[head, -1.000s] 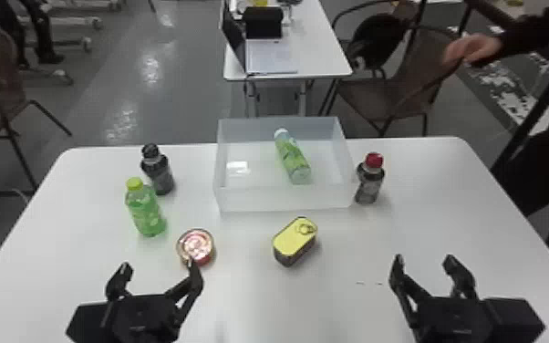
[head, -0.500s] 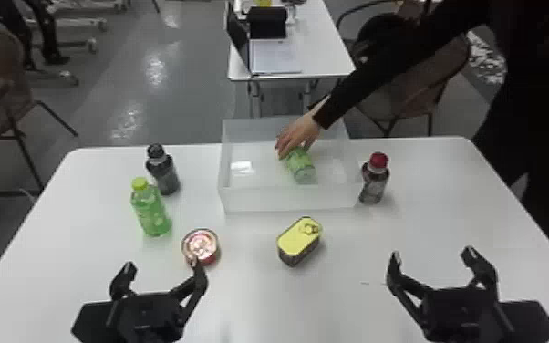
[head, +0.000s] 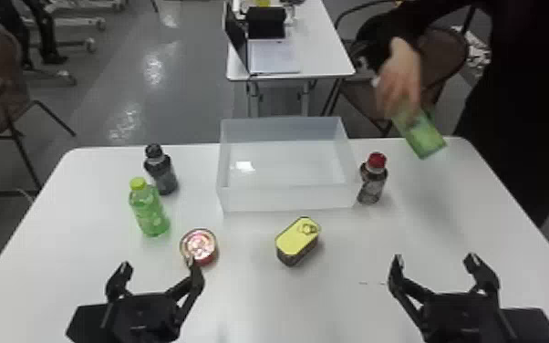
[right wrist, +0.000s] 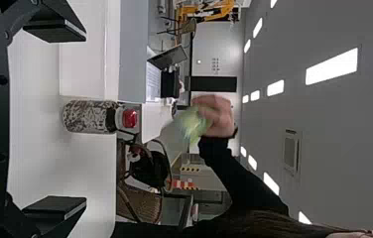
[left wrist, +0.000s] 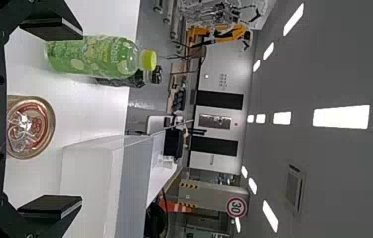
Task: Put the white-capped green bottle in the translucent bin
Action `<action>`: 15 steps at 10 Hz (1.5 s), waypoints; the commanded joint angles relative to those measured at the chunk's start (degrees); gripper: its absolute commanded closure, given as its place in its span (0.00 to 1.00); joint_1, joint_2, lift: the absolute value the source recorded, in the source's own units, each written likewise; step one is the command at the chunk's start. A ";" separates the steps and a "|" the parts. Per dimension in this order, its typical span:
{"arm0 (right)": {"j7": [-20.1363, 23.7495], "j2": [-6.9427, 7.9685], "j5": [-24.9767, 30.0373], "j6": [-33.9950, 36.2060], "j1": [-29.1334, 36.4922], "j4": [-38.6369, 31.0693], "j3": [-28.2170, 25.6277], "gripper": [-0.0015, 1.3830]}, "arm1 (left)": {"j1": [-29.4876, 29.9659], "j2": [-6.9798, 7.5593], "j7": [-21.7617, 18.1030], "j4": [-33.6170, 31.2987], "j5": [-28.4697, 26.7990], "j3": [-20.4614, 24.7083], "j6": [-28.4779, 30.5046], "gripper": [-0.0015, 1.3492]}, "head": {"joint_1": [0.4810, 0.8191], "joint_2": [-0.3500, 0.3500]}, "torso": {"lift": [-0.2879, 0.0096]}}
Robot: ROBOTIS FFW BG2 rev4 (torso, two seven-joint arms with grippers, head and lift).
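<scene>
A person's hand holds the green bottle (head: 419,132) in the air above the table's back right, tilted and blurred, right of the translucent bin (head: 287,198). The bin stands at the table's back middle with nothing in it. At the front left, my left gripper (head: 157,269) is open, just in front of a round red can. My right gripper (head: 435,262) is open at the front right, well short of the bottle. Open fingers of the left gripper (left wrist: 53,121) show in its wrist view. In the right wrist view, the right gripper (right wrist: 55,121) is open and the held bottle (right wrist: 192,124) is farther off.
A yellow-capped green bottle (head: 148,212) and a dark bottle (head: 162,171) stand left of the bin. The round can (head: 199,247) and a yellow-topped can (head: 297,241) are in front. A red-capped bottle (head: 372,179) stands beside the bin's right side.
A person's hand reached into the bin, took hold of the white-capped green bottle lying there and lifted it out to the right. Both grippers have stayed about where they were.
</scene>
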 commanded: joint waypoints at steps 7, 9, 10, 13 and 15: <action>-0.09 0.00 -0.09 -0.99 -0.17 0.54 0.00 0.13 | -0.18 0.18 0.00 0.00 0.00 0.00 -0.06 0.09 | 0.63 0.52 | 0.70; -0.44 0.00 -0.26 -0.91 -0.17 0.63 0.00 0.13 | -0.18 0.18 0.00 0.00 0.00 0.00 -0.06 0.09 | 0.63 0.52 | 0.70; -0.70 0.09 -0.35 -0.91 -0.17 0.71 0.00 0.13 | -0.18 0.09 0.00 0.00 0.00 0.08 -0.06 0.09 | 0.63 0.52 | 0.70; -0.79 0.09 -1.49 -0.29 -0.34 1.07 0.00 0.13 | -0.27 -0.08 0.00 0.00 -3.16 0.61 -1.12 0.09 | 0.63 0.52 | 0.70; -0.79 0.00 -2.02 0.41 -0.52 1.07 0.00 0.13 | -0.62 0.36 -0.26 0.00 -4.92 0.44 -0.68 0.09 | 0.63 0.51 | 0.70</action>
